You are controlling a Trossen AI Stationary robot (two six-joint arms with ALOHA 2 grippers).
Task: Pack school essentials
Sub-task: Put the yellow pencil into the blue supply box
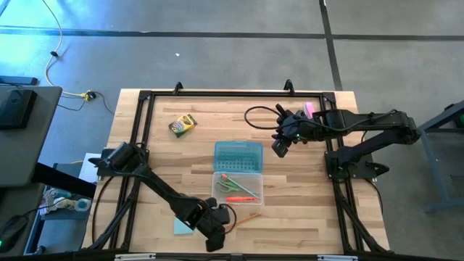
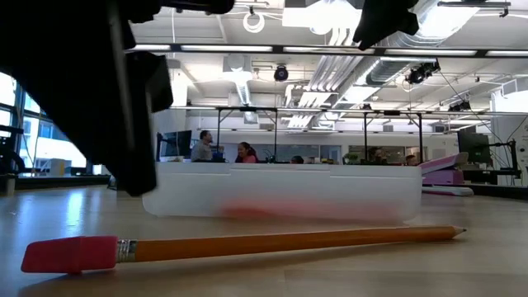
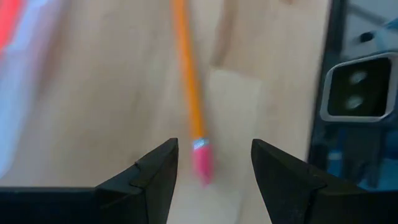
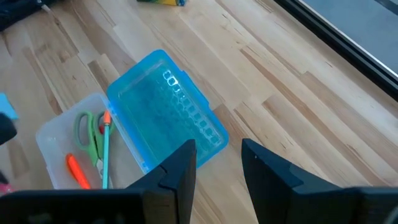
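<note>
At the near edge of the tabletop point(image 1: 304, 217), the left hand point(image 3: 214, 163) hangs open just above the orange pencil point(image 3: 187, 81), its fingers either side of the pink eraser end without touching it. The pencil lies flat on the wood, and the light-blue note pad point(image 1: 181, 227) sits just beside the left arm. Farther in, the clear case point(image 4: 53, 140) lies open, holding the green-handled scissors point(image 4: 90, 134), the orange pen point(image 4: 77, 170) and a thin green pencil point(image 4: 105, 155), its teal lid point(image 4: 165, 109) folded back. The right hand point(image 4: 219, 163) hovers open above the wood right of the lid. The crayon box point(image 1: 183, 125) rests toward the far left, the pink bar point(image 1: 309, 109) at the far right edge.
</note>
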